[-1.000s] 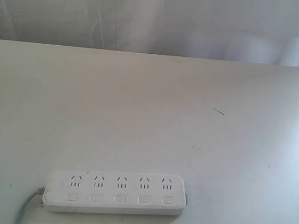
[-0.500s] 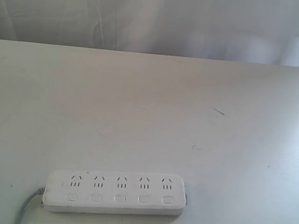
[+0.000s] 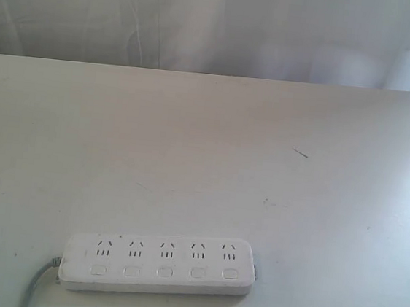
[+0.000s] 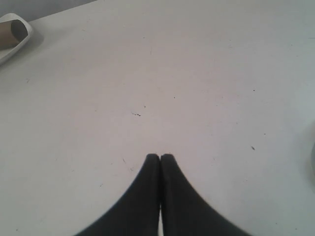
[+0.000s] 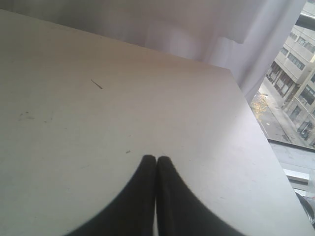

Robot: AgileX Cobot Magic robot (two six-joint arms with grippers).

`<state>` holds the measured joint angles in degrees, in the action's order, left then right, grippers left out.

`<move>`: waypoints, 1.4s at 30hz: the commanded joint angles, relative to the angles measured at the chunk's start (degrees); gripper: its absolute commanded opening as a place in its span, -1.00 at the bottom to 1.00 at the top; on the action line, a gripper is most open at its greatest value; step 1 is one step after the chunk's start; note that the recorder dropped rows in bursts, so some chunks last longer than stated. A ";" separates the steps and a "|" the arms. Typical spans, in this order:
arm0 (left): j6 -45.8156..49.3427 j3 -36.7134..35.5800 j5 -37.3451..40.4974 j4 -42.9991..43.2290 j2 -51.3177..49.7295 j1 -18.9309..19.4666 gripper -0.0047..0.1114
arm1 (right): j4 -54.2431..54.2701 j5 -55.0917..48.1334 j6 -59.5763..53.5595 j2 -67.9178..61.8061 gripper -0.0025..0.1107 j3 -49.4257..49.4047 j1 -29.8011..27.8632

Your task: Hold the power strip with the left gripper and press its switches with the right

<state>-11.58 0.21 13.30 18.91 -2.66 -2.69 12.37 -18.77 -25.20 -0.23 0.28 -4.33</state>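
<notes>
The white power strip [image 3: 158,264] lies flat near the front edge of the white table [image 3: 204,161] in the exterior view. Its five switches [image 3: 164,272] run in a row below the socket sets, and its grey cord [image 3: 35,287] leaves at the left end. Neither arm shows in the exterior view. In the left wrist view my left gripper [image 4: 160,157] is shut with nothing in it, above bare table. My right gripper [image 5: 156,159] in the right wrist view is also shut and empty over bare table. The strip does not show in either wrist view.
A white rounded object with a brown inside [image 4: 12,34] sits at one corner of the left wrist view. The table's far edge meets a white curtain [image 3: 219,23]. Its right edge [image 5: 256,123] drops off beside a window with buildings outside [image 5: 295,64].
</notes>
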 commanded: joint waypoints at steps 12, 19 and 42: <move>0.01 -0.21 0.00 -0.48 0.31 0.04 -0.92 | -1.04 6.23 -6.66 0.23 -0.96 -0.28 -0.36; 0.01 -0.21 0.00 -0.48 0.31 0.04 -0.92 | -0.54 8.97 -6.63 0.23 -0.96 -0.28 -0.36; 0.01 -0.21 0.00 -0.48 0.31 0.04 -0.92 | -13.88 -0.93 28.34 0.23 -0.96 -0.28 -0.36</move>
<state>-11.58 0.21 13.30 18.91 -2.66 -2.69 -0.53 -19.42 3.88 -0.23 0.28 -4.33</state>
